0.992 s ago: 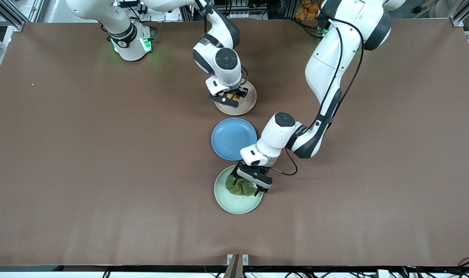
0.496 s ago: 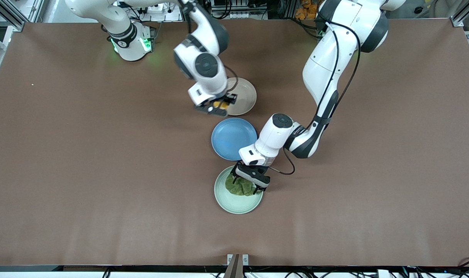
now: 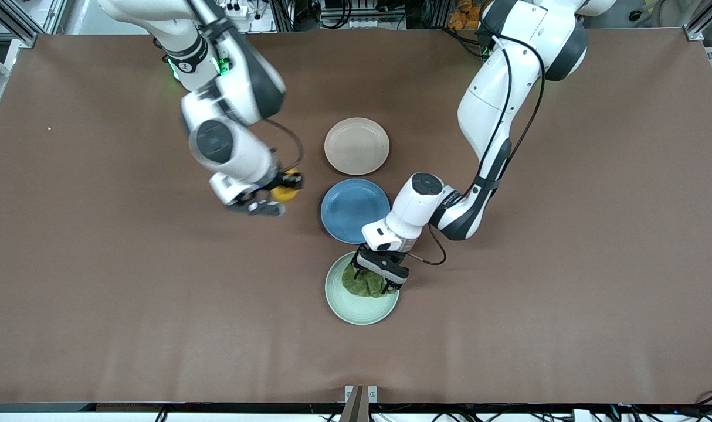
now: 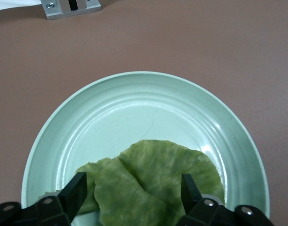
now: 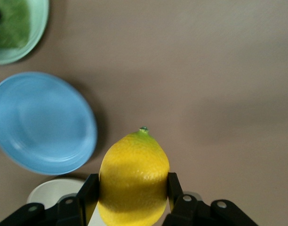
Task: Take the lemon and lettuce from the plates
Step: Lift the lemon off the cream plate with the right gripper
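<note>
My right gripper (image 3: 272, 198) is shut on the yellow lemon (image 3: 286, 193) and holds it over bare table, beside the blue plate toward the right arm's end. In the right wrist view the lemon (image 5: 133, 179) sits squeezed between both fingers of that gripper (image 5: 133, 187). The beige-pink plate (image 3: 356, 146) has nothing on it. The wrinkled green lettuce (image 3: 365, 285) lies on the mint plate (image 3: 356, 313). My left gripper (image 3: 373, 280) is down on the leaf, open. In the left wrist view the gripper (image 4: 134, 184) straddles the lettuce (image 4: 153, 167) on its plate (image 4: 134, 101), one finger at each edge.
The blue plate (image 3: 350, 211) lies between the other two plates with nothing on it, and shows in the right wrist view (image 5: 40, 122). A metal bracket (image 3: 360, 394) is fixed at the table's front edge, nearer the front camera than the mint plate.
The right arm lifted the lemon off the beige-pink plate and swung it toward its own end of the table. The left gripper stayed low over the lettuce and its fingers drew in slightly.
</note>
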